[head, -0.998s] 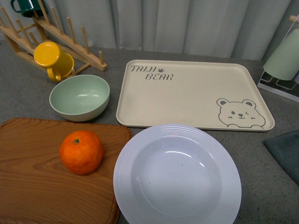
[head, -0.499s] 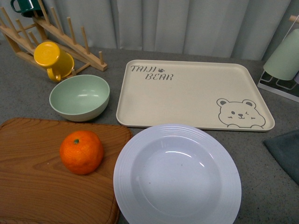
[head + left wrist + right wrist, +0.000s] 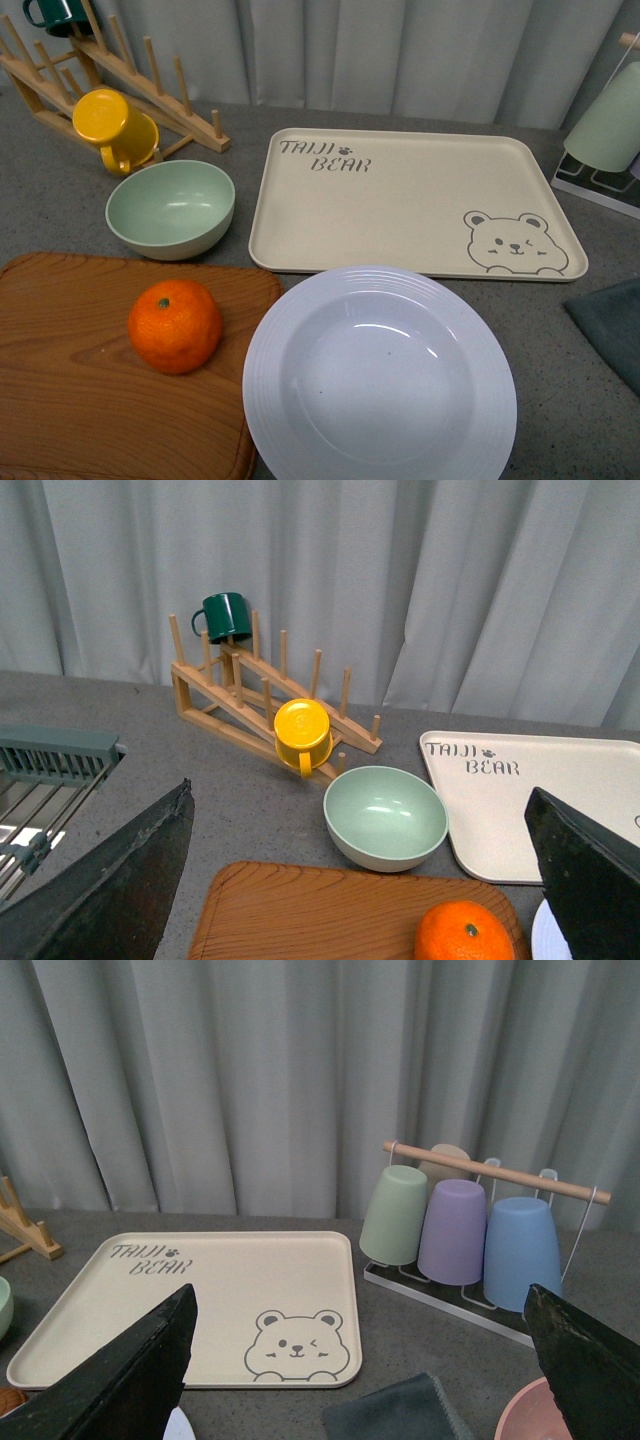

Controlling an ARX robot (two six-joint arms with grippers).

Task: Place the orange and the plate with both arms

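nothing has moved since a second ago. one orange (image 3: 174, 326) sits on one wooden board (image 3: 60, 390), one green bowl (image 3: 170, 243) behind it; just right lies one white plate (image 3: 262, 392), one bear tray (image 3: 420, 200) behind, all on the grey surface (image 3: 565, 385). grey curtains (image 3: 400, 50) close the room. left tool (image 3: 358, 786) and right tool (image 3: 358, 1288) are both spread wide apart, holding nothing.

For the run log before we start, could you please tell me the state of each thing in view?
orange, resting on the wooden board, not gripped
plate, right way up, empty
tray, empty
green bowl, upright, empty
yellow mug, tilted on the wooden rack
four cups, upside down on their stand
left pincer, open, holding nothing
right pincer, open, holding nothing
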